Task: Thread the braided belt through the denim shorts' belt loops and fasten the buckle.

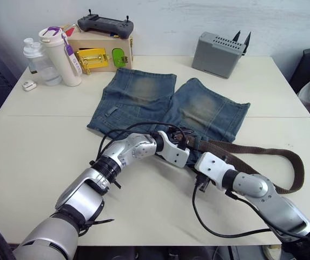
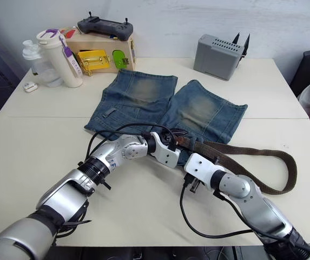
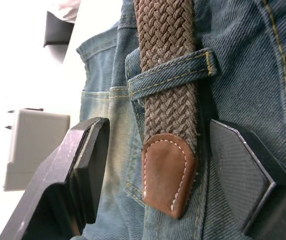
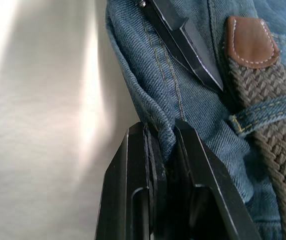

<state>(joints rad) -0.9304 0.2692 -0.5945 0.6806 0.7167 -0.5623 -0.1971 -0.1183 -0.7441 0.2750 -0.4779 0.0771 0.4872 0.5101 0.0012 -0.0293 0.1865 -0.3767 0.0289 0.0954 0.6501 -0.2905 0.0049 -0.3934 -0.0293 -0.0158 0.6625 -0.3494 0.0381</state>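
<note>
Currently the braided belt [image 3: 170, 75] sits through one belt loop [image 3: 170, 77] at the waistband of the denim shorts [image 1: 144, 95]. Woven strap looks limp; the stiffer tan leather tip [image 3: 168, 172] is probably the best hold. Left gripper [image 3: 152, 170] spread around the tip. Right gripper [image 4: 166, 150] pinches the waistband edge.

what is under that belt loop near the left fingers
The braided belt runs under the belt loop, and its tan leather tip has come out past it, lying on the denim shorts between the open left fingers. The waistband beneath the strap is covered.
</note>
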